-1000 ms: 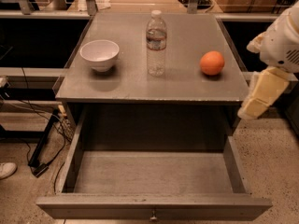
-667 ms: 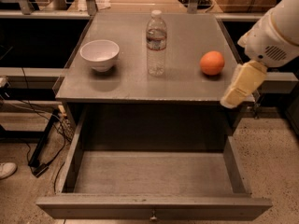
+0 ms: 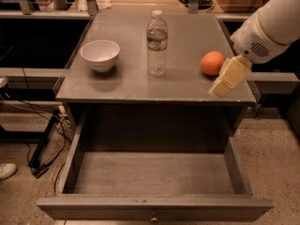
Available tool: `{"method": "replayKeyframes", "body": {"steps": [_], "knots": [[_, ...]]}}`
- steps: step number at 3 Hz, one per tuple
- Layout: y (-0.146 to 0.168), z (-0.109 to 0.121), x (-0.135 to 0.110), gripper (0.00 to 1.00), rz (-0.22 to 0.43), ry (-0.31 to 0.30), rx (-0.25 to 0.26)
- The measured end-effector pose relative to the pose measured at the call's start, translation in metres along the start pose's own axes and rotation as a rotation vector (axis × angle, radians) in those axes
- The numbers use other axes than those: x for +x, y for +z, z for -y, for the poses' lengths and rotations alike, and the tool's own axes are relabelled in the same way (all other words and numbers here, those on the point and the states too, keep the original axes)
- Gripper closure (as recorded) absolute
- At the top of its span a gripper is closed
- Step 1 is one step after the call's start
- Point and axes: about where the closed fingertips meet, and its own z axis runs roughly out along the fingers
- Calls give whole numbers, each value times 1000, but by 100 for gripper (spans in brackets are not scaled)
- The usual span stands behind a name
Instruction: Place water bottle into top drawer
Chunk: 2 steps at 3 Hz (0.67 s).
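Observation:
The water bottle (image 3: 157, 43), clear with a white cap and a thin label band, stands upright at the middle of the grey cabinet top (image 3: 140, 86). The top drawer (image 3: 154, 205) is pulled fully open below it and holds nothing; its small knob shows at the bottom edge. My gripper (image 3: 221, 89), cream-coloured on a white arm, hangs over the cabinet top's right front corner, right of the bottle and just in front of an orange. It holds nothing that shows.
A white bowl (image 3: 100, 55) sits on the left of the cabinet top. An orange (image 3: 213, 63) lies on the right, close to my gripper. Cables (image 3: 42, 144) and a shoe (image 3: 7, 171) lie on the floor at the left.
My arm and gripper have moved to the left, from beside the cabinet's right edge to over its right front corner. The bottle, bowl, orange and drawer have not moved.

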Motion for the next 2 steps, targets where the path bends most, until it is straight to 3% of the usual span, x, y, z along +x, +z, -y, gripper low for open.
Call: {"method": "replayKeyframes", "body": {"steps": [1,2], "knots": [[11,-4,-17,0,83,44,-14],[29,-12,-53,0,191,78,-42]]}}
